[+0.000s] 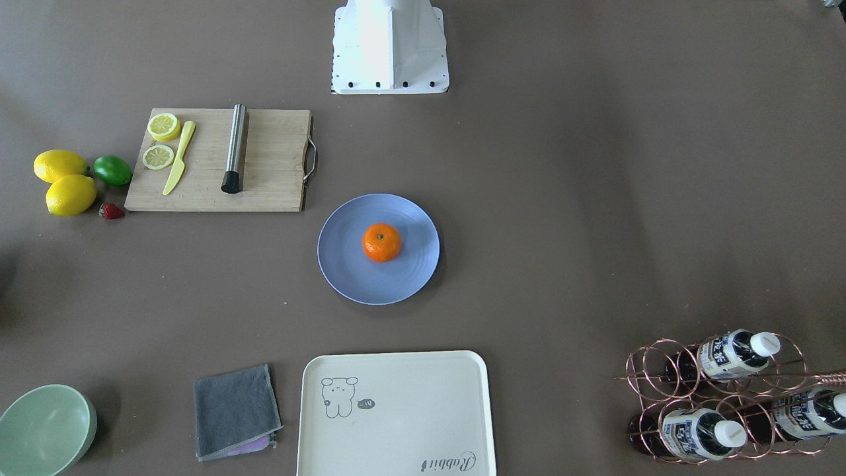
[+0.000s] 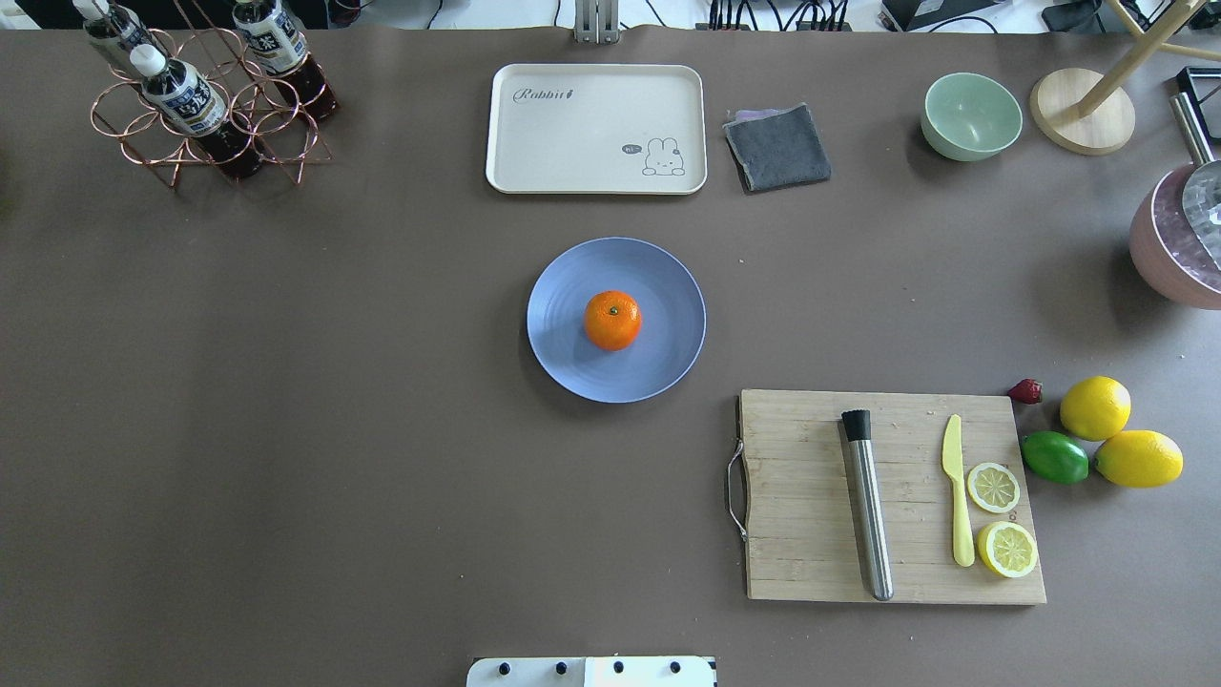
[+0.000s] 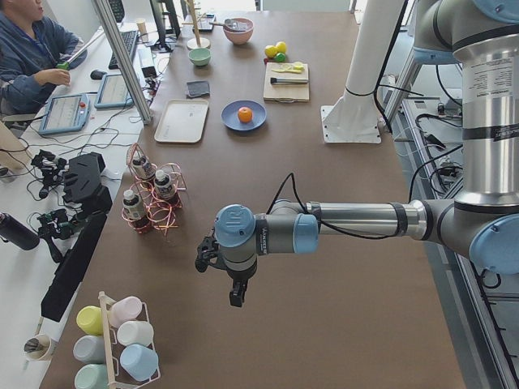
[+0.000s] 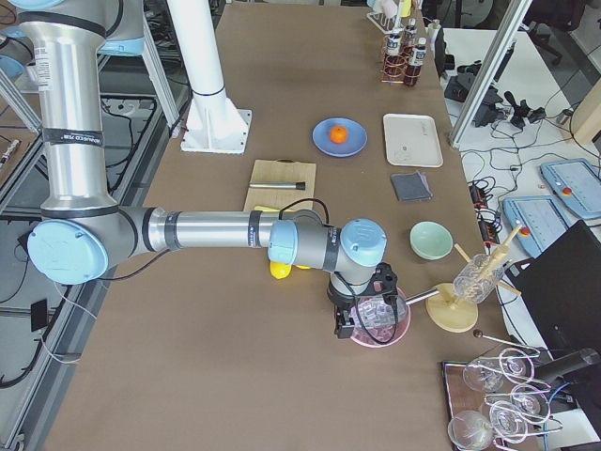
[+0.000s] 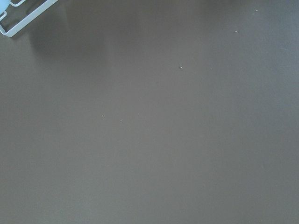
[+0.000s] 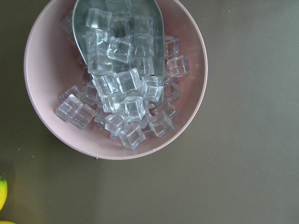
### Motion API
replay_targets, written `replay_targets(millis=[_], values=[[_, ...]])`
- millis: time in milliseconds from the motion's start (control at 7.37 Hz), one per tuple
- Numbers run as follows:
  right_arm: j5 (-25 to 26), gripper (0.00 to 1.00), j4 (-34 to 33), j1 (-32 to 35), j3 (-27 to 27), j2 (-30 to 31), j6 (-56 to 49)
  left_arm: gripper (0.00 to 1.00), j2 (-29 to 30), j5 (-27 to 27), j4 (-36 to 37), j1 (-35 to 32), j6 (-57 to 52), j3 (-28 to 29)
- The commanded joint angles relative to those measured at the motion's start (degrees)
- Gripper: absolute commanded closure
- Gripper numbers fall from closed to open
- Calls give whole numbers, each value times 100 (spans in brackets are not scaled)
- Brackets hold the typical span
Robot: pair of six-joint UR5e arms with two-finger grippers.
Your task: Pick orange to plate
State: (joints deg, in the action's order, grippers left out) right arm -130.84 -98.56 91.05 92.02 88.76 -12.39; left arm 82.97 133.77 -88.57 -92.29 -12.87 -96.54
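The orange point(image 2: 611, 320) is seen resting near the middle of the plate point(image 2: 572, 367), stem dot upward, touched by neither arm. The plate is set at the middle of the table point(image 2: 286, 429), between a cream tray point(image 2: 591, 143) and a wooden board point(image 2: 811, 534), apart from both.

The left arm point(image 3: 357, 219) is stretched out high over bare table, near a wire rack of bottles point(image 3: 154, 203) and well apart from the plate. Only brown table and the corner of a white rack are shown by its wrist camera. Its jaws appear in the side view alone, so whether they are released or clenched cannot be told.

The right arm point(image 4: 216, 228) is held above a pink bowl point(image 6: 42, 70) filled with ice cubes point(image 6: 126, 102), in which a metal scoop point(image 6: 156, 32) lies. Its jaws, too, are seen only from the side, and their state cannot be told.
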Motion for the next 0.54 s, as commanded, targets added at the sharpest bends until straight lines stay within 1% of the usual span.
replay_targets(millis=[0, 407], values=[[-3, 0, 4, 0, 0, 1, 0, 1, 0, 9, 6, 0, 4, 12], [-3, 0, 4, 0, 18, 1, 0, 1, 17, 53, 33, 9, 30, 100]])
